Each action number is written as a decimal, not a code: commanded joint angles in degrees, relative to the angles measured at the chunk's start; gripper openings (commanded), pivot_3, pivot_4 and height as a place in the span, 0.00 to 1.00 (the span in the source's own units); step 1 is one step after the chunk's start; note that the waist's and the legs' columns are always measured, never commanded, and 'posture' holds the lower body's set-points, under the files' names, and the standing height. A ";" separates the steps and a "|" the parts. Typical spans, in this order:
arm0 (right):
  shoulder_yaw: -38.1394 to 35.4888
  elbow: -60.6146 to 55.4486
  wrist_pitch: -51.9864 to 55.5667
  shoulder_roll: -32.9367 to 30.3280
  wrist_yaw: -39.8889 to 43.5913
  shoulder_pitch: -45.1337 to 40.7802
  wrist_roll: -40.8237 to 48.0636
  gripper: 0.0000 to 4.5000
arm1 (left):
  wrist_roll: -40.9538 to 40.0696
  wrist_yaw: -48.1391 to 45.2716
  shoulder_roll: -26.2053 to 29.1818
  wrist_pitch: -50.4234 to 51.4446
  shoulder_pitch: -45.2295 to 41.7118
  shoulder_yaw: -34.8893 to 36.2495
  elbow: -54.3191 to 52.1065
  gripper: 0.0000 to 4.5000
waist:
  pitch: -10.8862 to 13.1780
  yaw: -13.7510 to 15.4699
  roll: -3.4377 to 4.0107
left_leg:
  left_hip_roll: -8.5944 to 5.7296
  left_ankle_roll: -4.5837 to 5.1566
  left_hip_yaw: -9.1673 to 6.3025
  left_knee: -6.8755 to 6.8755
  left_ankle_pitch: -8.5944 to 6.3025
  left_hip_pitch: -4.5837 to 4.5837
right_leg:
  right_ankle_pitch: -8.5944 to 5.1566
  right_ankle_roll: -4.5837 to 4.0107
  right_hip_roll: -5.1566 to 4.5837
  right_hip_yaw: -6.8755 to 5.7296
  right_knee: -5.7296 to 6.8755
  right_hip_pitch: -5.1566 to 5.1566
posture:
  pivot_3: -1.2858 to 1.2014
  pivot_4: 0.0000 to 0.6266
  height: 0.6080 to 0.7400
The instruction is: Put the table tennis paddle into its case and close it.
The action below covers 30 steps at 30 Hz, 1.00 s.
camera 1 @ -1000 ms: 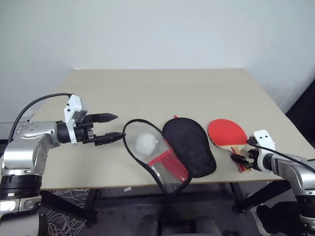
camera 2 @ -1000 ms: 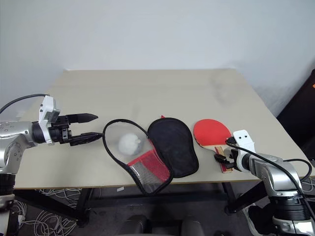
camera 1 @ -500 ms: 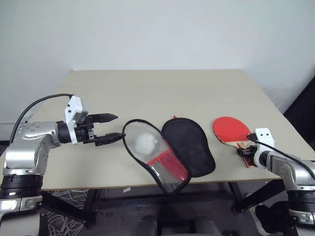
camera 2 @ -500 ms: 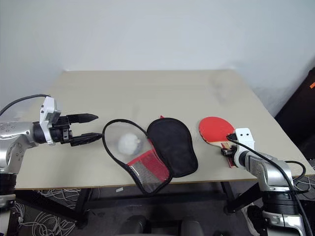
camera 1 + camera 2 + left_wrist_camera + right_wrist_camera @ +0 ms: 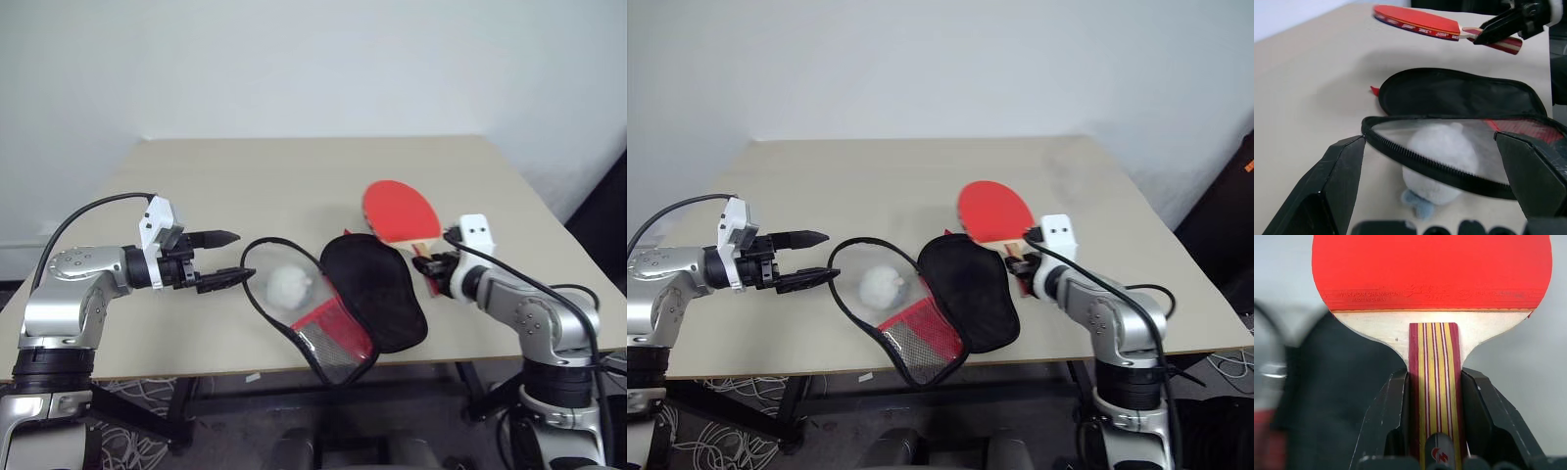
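Paddle handle is clamped in my right gripper, blade pointing ahead; case lies to the left, between it and my open left gripper.

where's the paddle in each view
Left eye view: paddle right of centre, above the black case.
Right eye view: just right of centre, same spot.
Left wrist view: along the top, edge-on, off the table.
Right wrist view: upper half, handle in the right gripper.
Shared landmark: the case's black half.
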 commanded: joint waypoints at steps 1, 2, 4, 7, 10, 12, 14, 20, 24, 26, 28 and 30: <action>2.58 -3.23 2.03 2.70 -3.12 0.11 -0.60 0.25 | 0.22 0.11 0.20 -0.58 -1.86 0.22 -0.44 1.00 | -0.01 0.05 -0.01 | -0.02 0.00 -0.02 0.02 0.00 0.00 | 0.01 -0.01 -0.02 -0.02 -0.03 0.00 | 0.52 0.00 1.00; 3.75 -2.79 1.96 3.72 -3.74 0.66 -1.11 0.25 | 0.26 0.20 0.14 -0.54 -1.93 0.12 -0.39 1.00 | -0.01 0.00 -0.01 | -0.02 0.00 -0.03 0.03 0.00 -0.01 | 0.03 -0.05 -0.03 -0.03 -0.05 0.00 | 0.52 0.00 1.00; 5.22 -1.59 1.51 5.13 -4.49 1.86 -1.82 0.25 | 0.30 0.32 0.08 -0.48 -2.02 0.02 -0.30 1.00 | 0.00 -0.07 -0.01 | -0.02 -0.01 -0.02 0.01 -0.01 0.00 | 0.08 -0.14 -0.03 -0.03 -0.03 -0.01 | 0.52 0.00 1.00; 6.53 0.04 0.89 5.86 -5.05 3.47 -2.73 0.25 | 0.17 0.42 0.19 -0.34 -1.92 -0.02 -0.45 1.00 | 0.01 -0.19 0.01 | -0.01 -0.02 0.02 -0.03 0.00 -0.02 | 0.11 -0.18 -0.03 -0.02 0.01 -0.01 | 0.52 0.00 1.00; 7.23 1.37 0.52 6.25 -5.46 4.82 -3.52 0.25 | 0.21 0.58 0.24 -0.28 -1.88 -0.02 -0.41 1.00 | 0.01 -0.20 0.01 | -0.01 -0.02 0.02 -0.03 0.00 -0.01 | 0.10 -0.17 -0.03 -0.02 0.01 -0.02 | 0.52 0.00 1.00; 7.37 1.93 0.18 6.19 -5.63 5.40 -4.05 0.25 | 0.22 0.71 0.27 -0.24 -1.81 0.02 -0.47 1.00 | 0.01 -0.21 0.02 | -0.01 -0.02 0.02 -0.03 0.00 -0.01 | 0.08 -0.15 -0.02 -0.02 0.01 -0.02 | 0.52 0.00 1.00; 7.35 2.10 0.05 5.99 -5.68 5.97 -4.34 0.25 | 0.09 0.76 0.39 -0.10 -1.64 0.13 -0.66 1.00 | 0.01 -0.21 0.01 | 0.00 -0.02 0.02 -0.04 0.00 0.00 | 0.06 -0.12 -0.02 -0.03 0.00 -0.02 | 0.52 0.00 1.00; 7.63 3.36 -0.65 4.82 -6.08 7.05 -5.71 0.25 | 0.07 0.85 0.49 0.16 -1.69 0.18 -0.58 1.00 | 0.00 -0.14 0.00 | 0.00 -0.02 -0.02 -0.04 0.00 0.03 | -0.01 0.00 -0.02 -0.07 -0.05 -0.02 | 0.52 0.00 1.00; 7.42 0.89 1.06 3.34 -5.65 7.78 -5.19 0.25 | 0.11 0.83 0.56 0.19 -1.72 0.20 -0.46 1.00 | 0.00 -0.06 0.00 | -0.01 -0.02 -0.04 -0.03 0.00 0.03 | -0.01 0.00 -0.03 -0.08 -0.07 -0.01 | 0.52 0.00 1.00; 7.34 -0.86 2.34 2.58 -5.51 8.29 -4.87 0.25 | 0.15 0.82 0.64 0.21 -1.72 0.22 -0.34 1.00 | 0.00 0.00 0.00 | -0.03 -0.02 -0.09 -0.03 0.00 0.01 | -0.01 0.00 -0.05 -0.11 -0.09 -0.01 | 0.52 0.00 1.00; 7.41 -2.13 3.30 2.32 -5.58 8.52 -4.75 0.25 | 0.18 0.84 0.64 0.24 -1.70 0.20 -0.31 1.00 | 0.00 -0.03 0.00 | -0.05 -0.02 -0.13 -0.03 0.00 0.01 | -0.01 0.00 -0.07 -0.15 -0.11 0.00 | 0.52 0.00 1.00; 7.38 -3.42 4.39 2.41 -5.74 8.57 -4.66 0.25 | 0.20 0.89 0.58 0.31 -1.77 0.10 -0.31 1.00 | 0.00 -0.06 0.00 | -0.05 -0.02 -0.12 -0.03 0.00 0.01 | -0.01 0.00 -0.07 -0.15 -0.11 0.00 | 0.52 0.00 1.00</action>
